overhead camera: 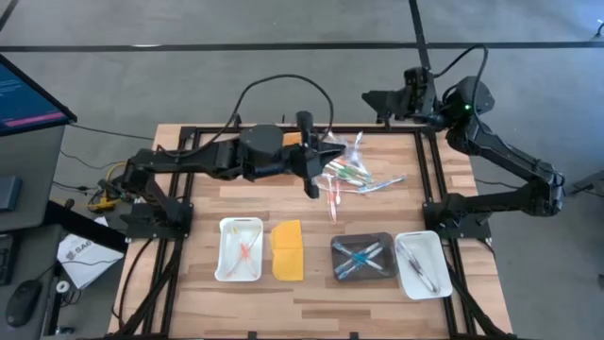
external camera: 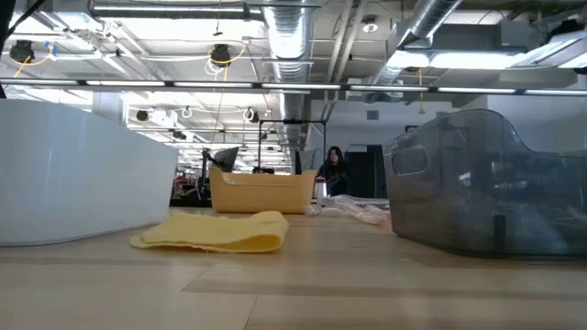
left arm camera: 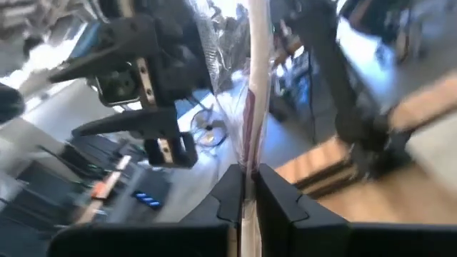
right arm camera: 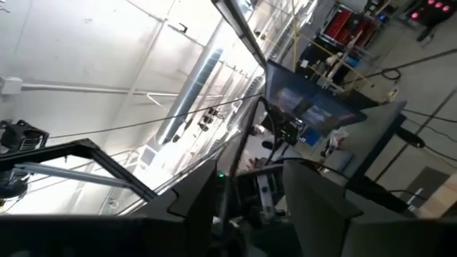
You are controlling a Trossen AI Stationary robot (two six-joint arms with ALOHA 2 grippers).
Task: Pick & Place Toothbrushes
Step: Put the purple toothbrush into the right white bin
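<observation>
We've got the left gripper (left arm camera: pixel 246 187) pinched on one pink toothbrush (left arm camera: pixel 249 114) above the loose pile (overhead camera: pixel 354 175) mid-table, right gripper (overhead camera: pixel 389 99) parked off the back edge, can't tell its fingers; these look light, stiff, slippery, so we'd grab mid-handle.

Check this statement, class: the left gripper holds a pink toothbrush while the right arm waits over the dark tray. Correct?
Not quite. The right gripper waits beyond the table's far edge, not over the dark tray, as the high view shows. The left gripper does hold a pink toothbrush.

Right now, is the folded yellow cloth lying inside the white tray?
No, the folded yellow cloth lies on the wooden table beside the white tray.
</observation>
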